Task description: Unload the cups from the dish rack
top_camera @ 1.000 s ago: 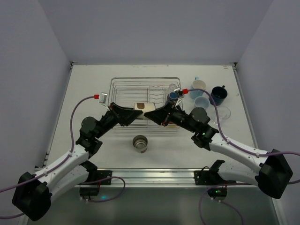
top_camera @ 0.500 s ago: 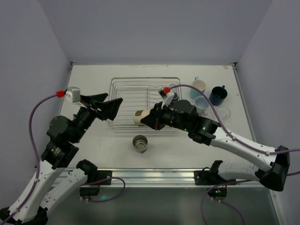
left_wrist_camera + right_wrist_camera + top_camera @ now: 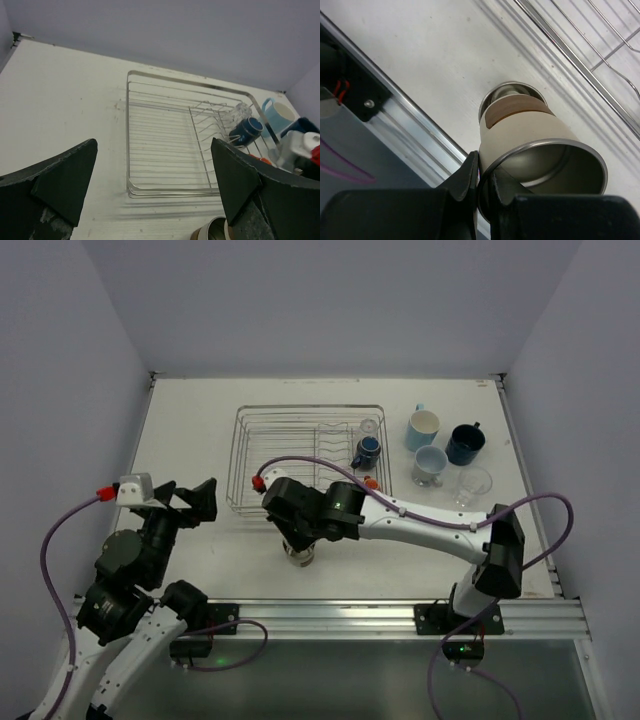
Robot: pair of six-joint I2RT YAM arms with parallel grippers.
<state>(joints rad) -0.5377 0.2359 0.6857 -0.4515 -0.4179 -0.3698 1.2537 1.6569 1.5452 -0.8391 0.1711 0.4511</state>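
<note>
Right gripper (image 3: pixel 483 175): jaws pinched on rim of beige cup (image 3: pixel 525 132), one finger inside, one outside. Cup tilted, base at mouth of metal cup (image 3: pixel 506 91) on table (image 3: pixel 200 420) before dish rack (image 3: pixel 240 455). Steel-lined, stiff, light, likely slick; rim pinch suits. Left gripper (image 3: pixel 152 170): wide, empty. Half second earlier: cup over rack's front edge, left arm nearer rack.

My right gripper (image 3: pixel 481 175) pinches the rim of a cream-sleeved steel cup (image 3: pixel 530 135), tilted over a second steel cup (image 3: pixel 510 92) that stands just outside the silver wire dish rack (image 3: pixel 238 455), which holds a small dark blue cup (image 3: pixel 369 449) and a tipped clear glass (image 3: pixel 369 427), while a light blue mug (image 3: pixel 422 427), a smaller light blue cup (image 3: pixel 430 463), a navy mug (image 3: pixel 465 443) and a second glass (image 3: pixel 472 483) stand upright to its right.
</note>
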